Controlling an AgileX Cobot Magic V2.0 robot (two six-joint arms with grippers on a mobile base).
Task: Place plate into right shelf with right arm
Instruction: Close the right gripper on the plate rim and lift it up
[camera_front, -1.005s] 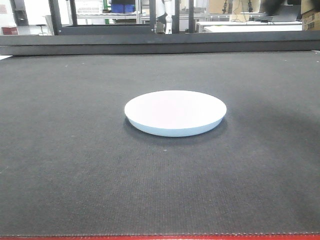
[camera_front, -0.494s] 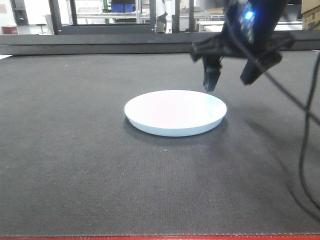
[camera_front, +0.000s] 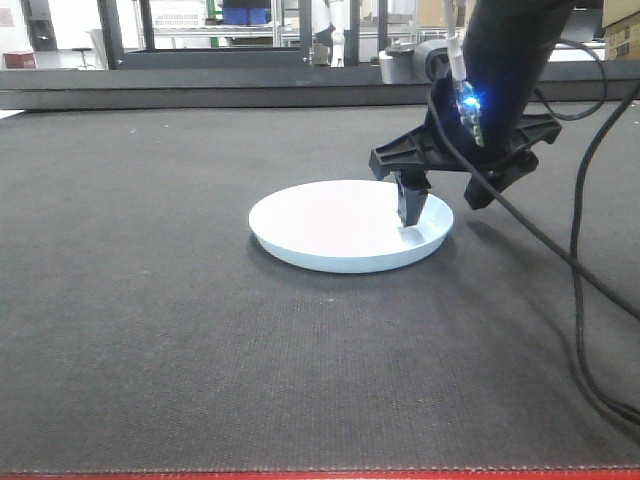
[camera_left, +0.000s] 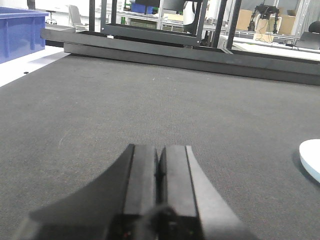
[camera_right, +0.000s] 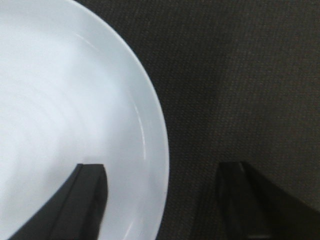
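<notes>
A white round plate (camera_front: 340, 225) lies flat on the dark mat (camera_front: 150, 300) at the middle of the table. My right gripper (camera_front: 445, 205) is open and straddles the plate's right rim: one finger (camera_front: 410, 205) is inside the plate, the other (camera_front: 485, 188) outside over the mat. The right wrist view shows the plate's rim (camera_right: 157, 150) between the two open fingers (camera_right: 85, 200). My left gripper (camera_left: 160, 165) is shut and empty, well above the mat, left of the plate's edge (camera_left: 311, 157). Metal shelving shows in the background beyond the table.
A dark metal frame (camera_front: 300, 85) runs along the far edge of the mat. Black cables (camera_front: 590, 320) hang from the right arm down to the mat on the right. A blue bin (camera_left: 20, 30) stands beyond the table's left edge.
The right arm came in from the upper right and dropped down; its open gripper went from above the plate's far right rim to straddling the rim. The plate has not moved.
</notes>
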